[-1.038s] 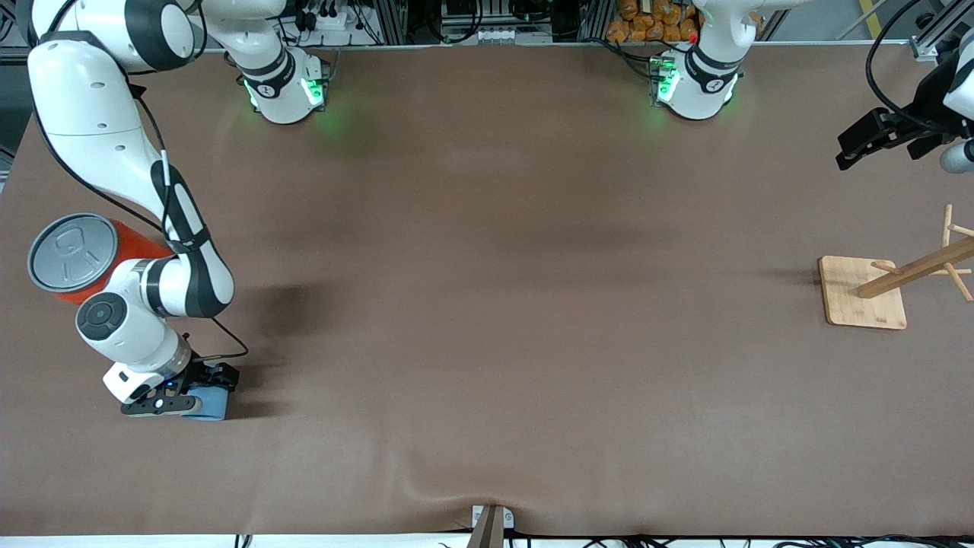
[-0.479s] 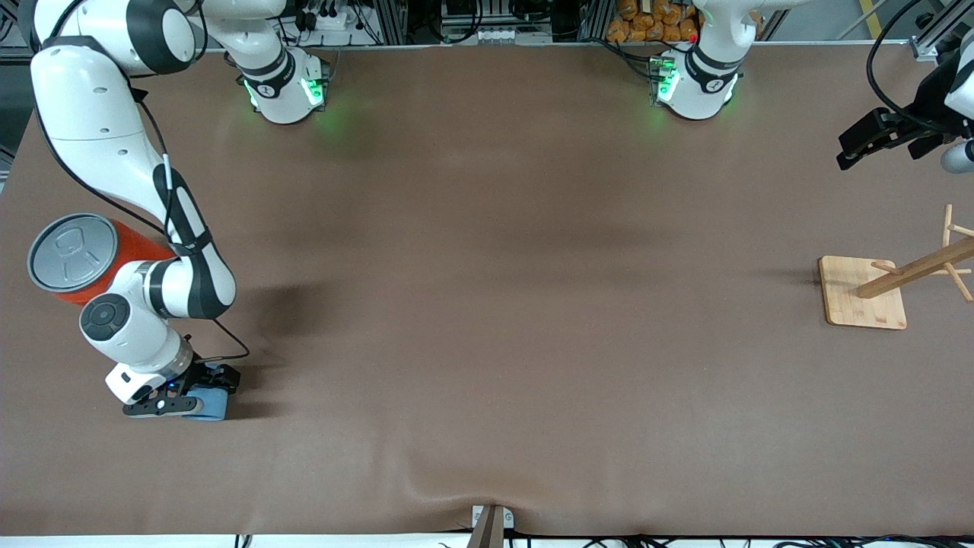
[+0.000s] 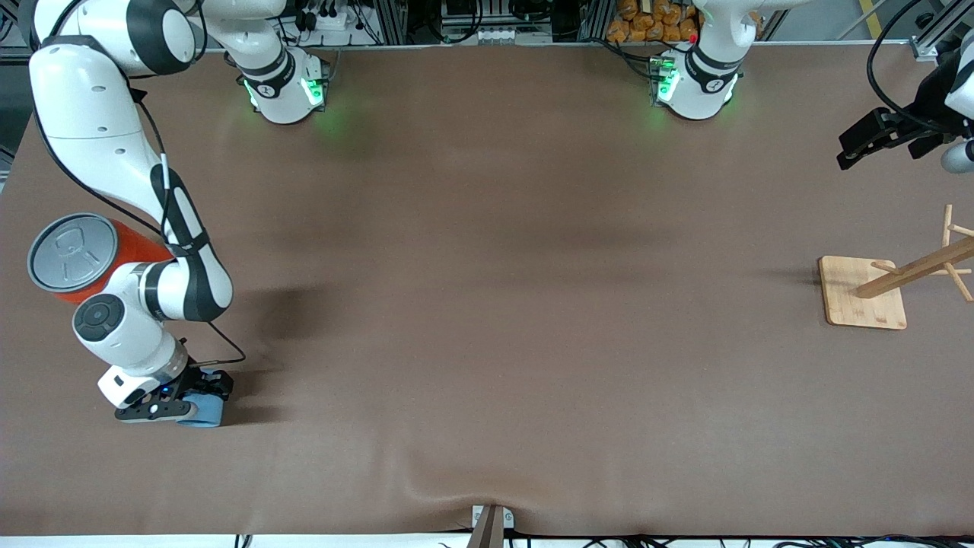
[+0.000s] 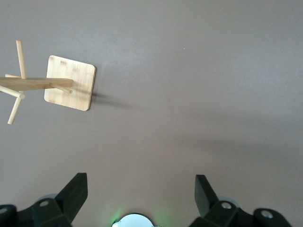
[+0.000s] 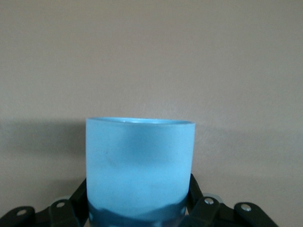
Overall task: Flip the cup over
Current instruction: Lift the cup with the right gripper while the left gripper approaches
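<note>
The small light-blue cup (image 3: 204,409) is at the right arm's end of the table, nearer to the front camera than the orange can. My right gripper (image 3: 199,397) is shut on the cup, low at the table surface. In the right wrist view the cup (image 5: 140,165) fills the space between the two black fingers (image 5: 199,196), which press on its sides. My left gripper (image 3: 875,137) is open and empty, waiting high over the left arm's end of the table; in the left wrist view it (image 4: 141,194) shows two spread black fingers over bare table.
A large orange can (image 3: 80,255) with a grey pull-tab lid stands beside the right arm's forearm. A wooden peg rack (image 3: 867,293) on a square base stands toward the left arm's end; it also shows in the left wrist view (image 4: 70,82).
My right gripper with the cup has shifted a little nearer to the front camera and toward the right arm's end of the table. The left arm has not moved.
</note>
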Robot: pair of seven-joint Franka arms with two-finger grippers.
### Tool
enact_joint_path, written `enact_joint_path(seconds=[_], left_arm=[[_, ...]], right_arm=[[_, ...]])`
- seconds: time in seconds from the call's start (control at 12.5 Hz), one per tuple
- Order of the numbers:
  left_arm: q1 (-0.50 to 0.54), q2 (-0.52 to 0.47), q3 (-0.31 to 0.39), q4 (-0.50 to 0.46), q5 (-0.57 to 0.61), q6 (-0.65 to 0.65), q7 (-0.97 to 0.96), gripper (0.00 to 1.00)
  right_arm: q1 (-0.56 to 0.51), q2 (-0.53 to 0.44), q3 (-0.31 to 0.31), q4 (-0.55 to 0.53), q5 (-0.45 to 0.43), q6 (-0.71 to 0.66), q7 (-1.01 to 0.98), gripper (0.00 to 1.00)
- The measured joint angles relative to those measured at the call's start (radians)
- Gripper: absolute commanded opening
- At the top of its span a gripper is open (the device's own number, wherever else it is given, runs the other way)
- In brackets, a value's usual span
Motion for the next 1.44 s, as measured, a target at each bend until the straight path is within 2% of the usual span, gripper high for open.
enact_joint_path(seconds=[0.4,0.56,0.72,0.96,1.04,1.28,1.44], left_arm=[[0.0,0.003,-0.002,-0.003,0.0,-0.003,0.0,1.0],[-0.002,0.011,-0.007,-0.005,0.0,-0.002,0.0,1.0],[-0.006,0.03,-0.012,-0.006,-0.024,0.004,0.0,1.0],[-0.012,0.077,-0.019,-0.007,-0.09,0.043,0.0,1.0],[-0.012,0.096,-0.029,-0.007,-0.11,0.067,0.0,1.0],[-0.014,0.165,-0.073,-0.008,-0.167,0.171,-0.013,1.0],[-0.015,0.212,-0.1,-0.008,-0.181,0.226,-0.037,1.0]], right_arm=[[0.001,-0.068,0.019,0.042,0.0,-0.105,-0.139,0.68],[0.003,-0.131,0.069,0.044,0.0,-0.172,-0.204,0.68],[0.007,-0.176,0.15,0.044,0.0,-0.231,-0.28,0.68],[0.021,-0.193,0.294,0.043,-0.001,-0.273,-0.356,0.69],[0.046,-0.193,0.323,0.04,-0.005,-0.286,-0.366,0.7],[0.174,-0.197,0.343,0.042,-0.086,-0.387,-0.388,0.7],[0.22,-0.205,0.364,0.053,-0.112,-0.431,-0.483,0.7]])
